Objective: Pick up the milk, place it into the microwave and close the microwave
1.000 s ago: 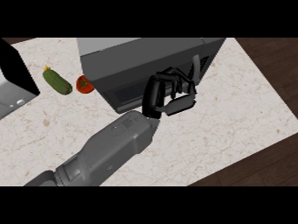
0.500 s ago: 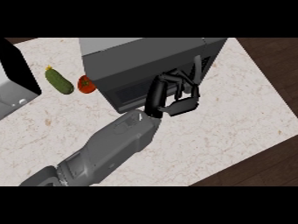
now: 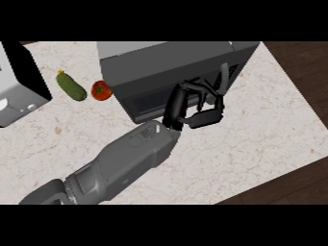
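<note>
Your left hand (image 3: 195, 105), fingers curled and holding nothing visible, sits against the front of the dark grey box-shaped microwave (image 3: 170, 67) at the far counter. No milk carton shows; judge it inside. Next, swing the door fully shut.

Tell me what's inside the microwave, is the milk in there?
I cannot tell. The microwave shows only its dark top and front from above. The hand with curled fingers covers part of the front, and no milk shows anywhere.
</note>
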Robot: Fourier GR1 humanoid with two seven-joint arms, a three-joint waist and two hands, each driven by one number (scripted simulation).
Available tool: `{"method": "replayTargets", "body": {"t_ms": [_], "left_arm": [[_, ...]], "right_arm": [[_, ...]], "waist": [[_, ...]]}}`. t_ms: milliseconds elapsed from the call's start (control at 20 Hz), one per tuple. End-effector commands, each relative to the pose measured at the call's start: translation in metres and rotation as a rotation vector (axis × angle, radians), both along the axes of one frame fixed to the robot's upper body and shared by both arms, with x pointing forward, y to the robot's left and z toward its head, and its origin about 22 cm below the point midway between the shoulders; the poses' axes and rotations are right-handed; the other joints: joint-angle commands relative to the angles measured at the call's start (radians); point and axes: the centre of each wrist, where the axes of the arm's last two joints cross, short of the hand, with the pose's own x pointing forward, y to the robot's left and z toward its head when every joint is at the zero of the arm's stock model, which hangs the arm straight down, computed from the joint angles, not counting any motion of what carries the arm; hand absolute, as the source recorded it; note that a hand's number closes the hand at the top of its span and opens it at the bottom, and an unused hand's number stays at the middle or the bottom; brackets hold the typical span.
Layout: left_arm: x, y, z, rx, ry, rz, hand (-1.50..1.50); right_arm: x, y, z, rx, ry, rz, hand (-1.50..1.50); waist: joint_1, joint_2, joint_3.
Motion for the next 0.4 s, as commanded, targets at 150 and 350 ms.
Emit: {"method": "replayTargets", "body": {"t_ms": [150, 350], "left_arm": [[0.0143, 0.0361, -0.0331, 0.025, 0.160, 0.232, -1.50], [0.0111, 0.0363, -0.0372, 0.020, 0.173, 0.219, -1.50]], "right_arm": [[-0.0083, -0.0064, 0.0001, -0.004, 0.022, -0.023, -1.50], [-0.0141, -0.0034, -0.0002, -0.007, 0.040, -0.015, -1.50]], "waist": [[0.046, 0.007, -0.002], [0.051, 0.002, -0.003]]}}
